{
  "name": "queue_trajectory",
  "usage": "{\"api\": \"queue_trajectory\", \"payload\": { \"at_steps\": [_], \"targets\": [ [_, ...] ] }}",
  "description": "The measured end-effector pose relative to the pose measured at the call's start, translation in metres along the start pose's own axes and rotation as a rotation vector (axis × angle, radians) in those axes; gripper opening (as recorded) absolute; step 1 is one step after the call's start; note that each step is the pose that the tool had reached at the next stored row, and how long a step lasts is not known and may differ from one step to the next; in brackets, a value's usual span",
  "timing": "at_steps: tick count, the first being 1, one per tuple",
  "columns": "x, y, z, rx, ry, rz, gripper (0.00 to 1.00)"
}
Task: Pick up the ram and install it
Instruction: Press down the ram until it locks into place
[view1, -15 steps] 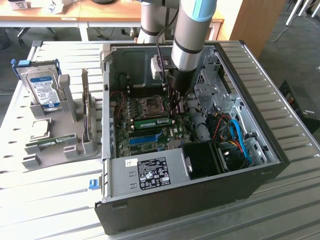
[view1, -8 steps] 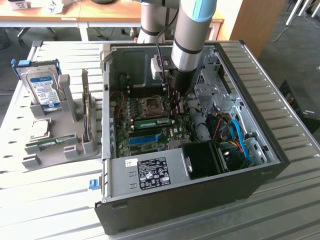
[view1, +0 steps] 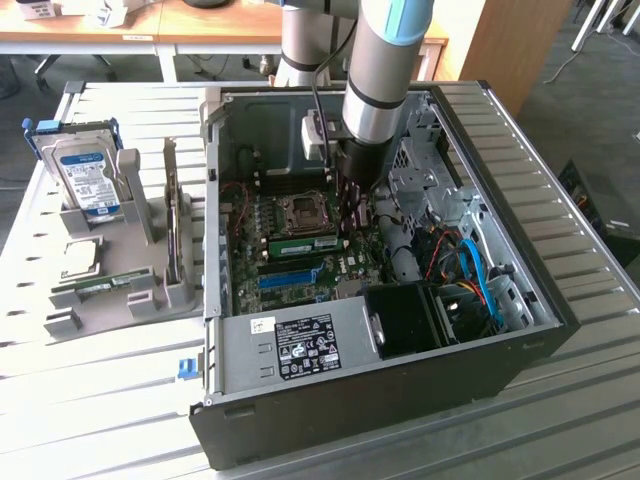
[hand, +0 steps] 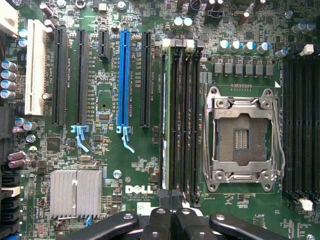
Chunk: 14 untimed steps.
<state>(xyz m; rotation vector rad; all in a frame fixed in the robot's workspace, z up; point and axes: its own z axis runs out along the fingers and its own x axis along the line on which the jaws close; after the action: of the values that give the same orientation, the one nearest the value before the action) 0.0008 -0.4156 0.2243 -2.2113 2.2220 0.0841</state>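
1. Gripper (view1: 352, 205) hangs inside the open computer case (view1: 520, 330), fingers (hand: 172, 220) closed together above the memory slots.
2. The ram (view1: 303, 244) sits seated in a motherboard (hand: 100, 165) slot beside the empty CPU socket (hand: 244, 137).

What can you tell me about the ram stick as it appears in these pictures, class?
The ram is a slim green circuit-board stick, seen edge-on in the wrist view. It stands on its long edge in a black motherboard slot beside the empty processor socket, inside the open computer case. The gripper, shut, hangs above one end of the slot row; whether it touches the stick is unclear.
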Motion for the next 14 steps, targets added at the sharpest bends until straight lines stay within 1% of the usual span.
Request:
{"api": "queue_trajectory", "payload": {
  "at_steps": [14],
  "targets": [
    [0.0003, -0.0001, 0.0014, 0.0001, 0.0, 0.0, 0.11]
  ]
}}
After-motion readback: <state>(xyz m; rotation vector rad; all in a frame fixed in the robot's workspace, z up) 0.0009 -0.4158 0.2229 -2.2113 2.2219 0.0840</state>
